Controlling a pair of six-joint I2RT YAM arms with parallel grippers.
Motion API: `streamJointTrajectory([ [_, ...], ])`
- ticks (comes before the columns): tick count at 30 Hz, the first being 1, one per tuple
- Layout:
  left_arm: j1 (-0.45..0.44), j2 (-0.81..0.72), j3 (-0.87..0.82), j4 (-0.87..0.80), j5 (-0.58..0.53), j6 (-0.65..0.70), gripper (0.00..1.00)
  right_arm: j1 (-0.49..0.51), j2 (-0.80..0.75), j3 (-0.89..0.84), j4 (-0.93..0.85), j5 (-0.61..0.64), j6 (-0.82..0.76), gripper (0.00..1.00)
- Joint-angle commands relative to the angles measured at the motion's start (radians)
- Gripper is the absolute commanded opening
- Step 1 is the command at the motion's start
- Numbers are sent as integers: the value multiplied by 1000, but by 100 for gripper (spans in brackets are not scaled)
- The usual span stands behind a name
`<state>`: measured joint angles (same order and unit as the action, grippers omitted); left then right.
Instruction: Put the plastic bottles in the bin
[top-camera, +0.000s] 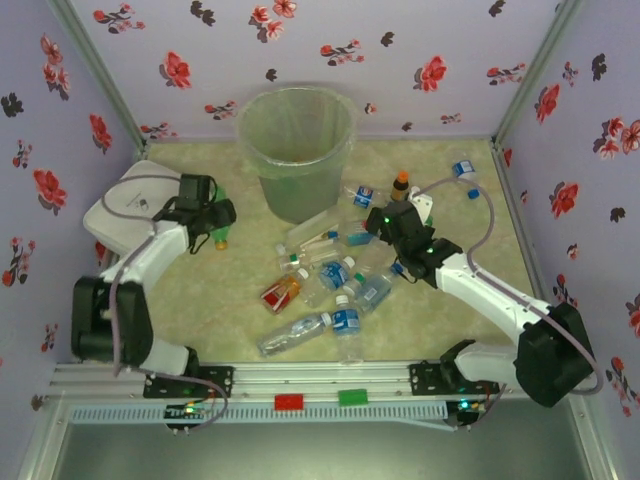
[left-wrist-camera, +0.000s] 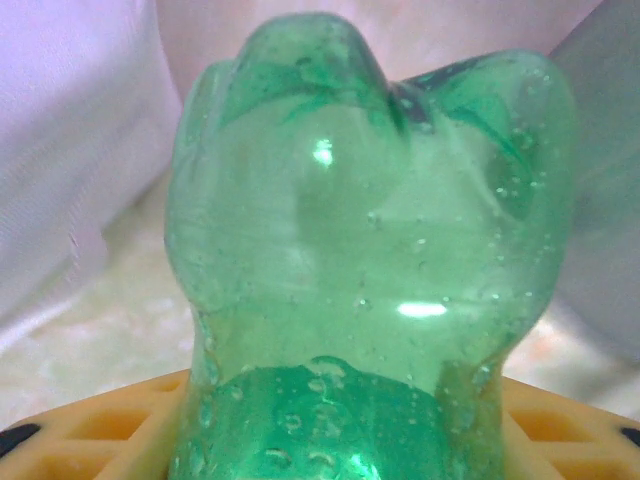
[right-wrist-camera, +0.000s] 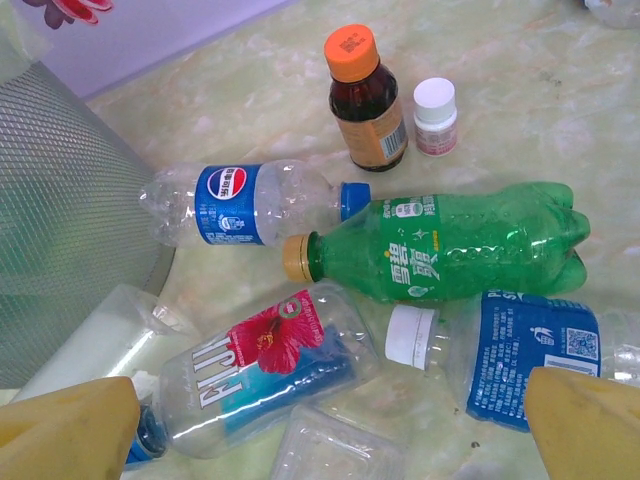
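Our left arm folds up from its base and reaches forward, its gripper closed around a green bottle. Our right arm stretches forward and inward, wrist tipped down, its gripper hanging with jaws spread wide, holding nothing.

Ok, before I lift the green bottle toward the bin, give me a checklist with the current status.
1. Left hand closed on the green bottle: ok, the bottle sits between its fingers.
2. Bottle lifted off the table: cannot tell.
3. Bin upright with its mouth open: ok.
4. Nothing standing between the left hand and the bin: ok in the top view. The rim is high, so lift well up first.
5. Right hand off that route: ok, it is open above the bottle pile, right of the bin.
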<state>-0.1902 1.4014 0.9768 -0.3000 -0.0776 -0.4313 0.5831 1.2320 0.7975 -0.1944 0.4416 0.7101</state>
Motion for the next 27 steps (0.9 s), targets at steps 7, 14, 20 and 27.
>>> streamJointTrajectory([
  [7,-7,-315,85,118,71,-38,49,1,18,-64,106,16,50,100],
  [14,-67,-242,274,241,172,-56,47,2,-3,-111,194,-66,38,100],
  [20,-165,-62,463,271,179,4,46,1,-35,-141,205,-87,48,99],
  [27,-221,170,672,196,223,42,45,1,-78,-168,206,-101,48,100],
])
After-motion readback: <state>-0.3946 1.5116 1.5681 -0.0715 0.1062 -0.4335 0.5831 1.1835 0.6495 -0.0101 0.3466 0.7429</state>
